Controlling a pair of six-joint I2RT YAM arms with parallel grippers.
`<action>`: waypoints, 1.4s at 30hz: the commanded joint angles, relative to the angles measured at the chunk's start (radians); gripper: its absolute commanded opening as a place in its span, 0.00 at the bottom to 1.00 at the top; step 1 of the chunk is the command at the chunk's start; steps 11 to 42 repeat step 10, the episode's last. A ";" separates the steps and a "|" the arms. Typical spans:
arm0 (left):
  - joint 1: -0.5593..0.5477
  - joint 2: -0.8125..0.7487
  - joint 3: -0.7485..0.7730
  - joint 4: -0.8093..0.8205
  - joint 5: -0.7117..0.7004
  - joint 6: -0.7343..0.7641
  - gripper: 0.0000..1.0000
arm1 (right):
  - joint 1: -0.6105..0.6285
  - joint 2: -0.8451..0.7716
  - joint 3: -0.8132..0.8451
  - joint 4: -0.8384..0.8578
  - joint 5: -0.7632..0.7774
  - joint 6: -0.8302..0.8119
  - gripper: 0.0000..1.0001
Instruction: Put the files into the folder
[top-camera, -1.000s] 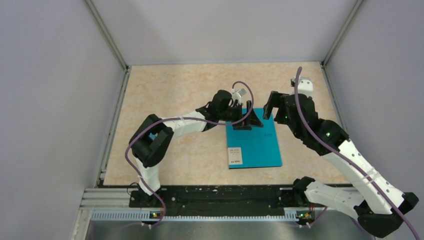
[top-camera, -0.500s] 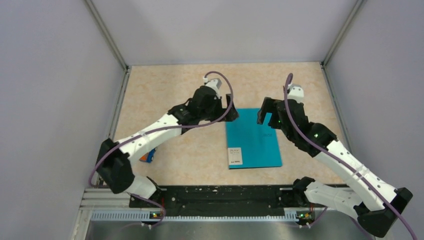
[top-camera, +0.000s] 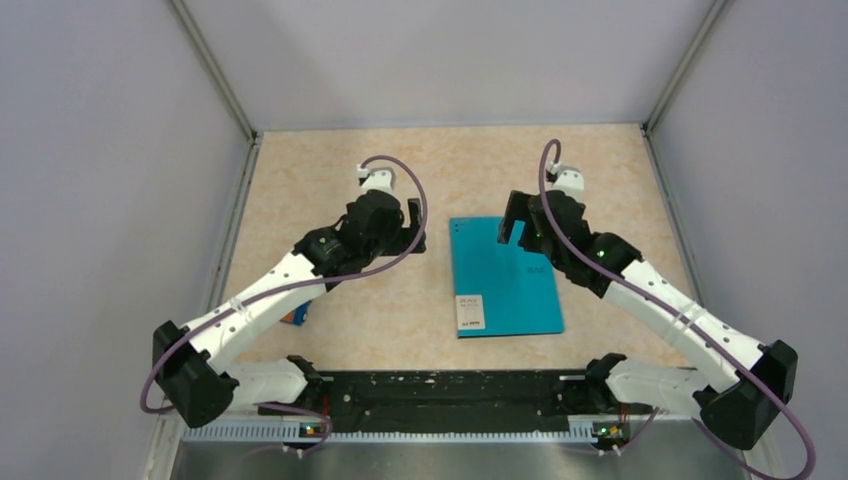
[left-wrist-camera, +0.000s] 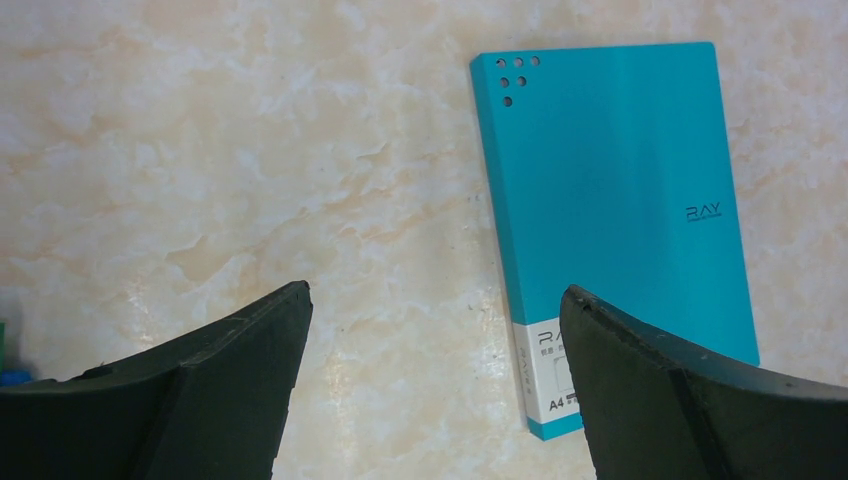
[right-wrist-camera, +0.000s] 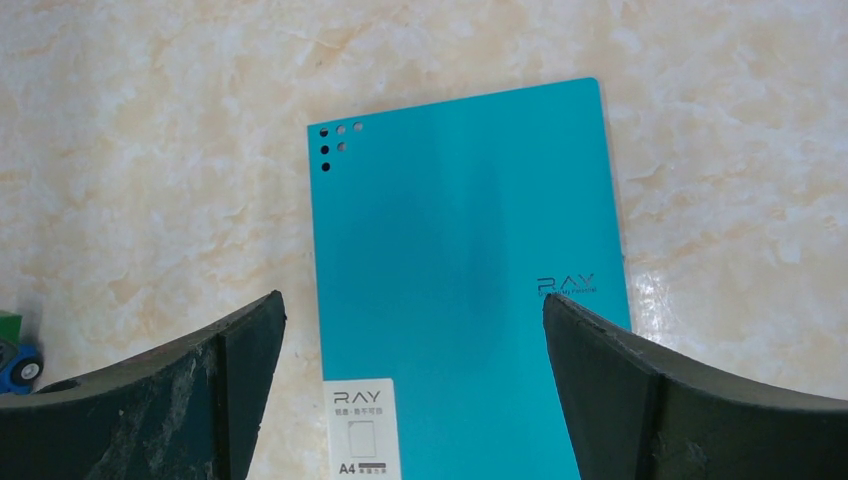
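One table (top-camera: 330, 170) carries the folder (top-camera: 505, 275), closed and flat, teal cover up, right of centre. No files show; presumably they lie enclosed, hence the shut cover. Left jaws and right jaws stand wide and empty, above the table. The folder's white label (top-camera: 470, 311) marks its near-left corner.

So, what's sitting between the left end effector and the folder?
Nothing but bare tabletop lies between the left end effector and the folder. The top view shows that gap plainly.
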 joint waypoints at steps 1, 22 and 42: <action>0.003 -0.054 -0.025 0.002 -0.045 0.007 0.99 | -0.009 0.016 0.024 0.044 -0.009 0.005 0.99; 0.006 -0.079 -0.029 -0.003 -0.088 0.010 0.99 | -0.009 0.056 0.023 0.108 -0.009 -0.027 0.99; 0.006 -0.079 -0.029 -0.003 -0.088 0.010 0.99 | -0.009 0.056 0.023 0.108 -0.009 -0.027 0.99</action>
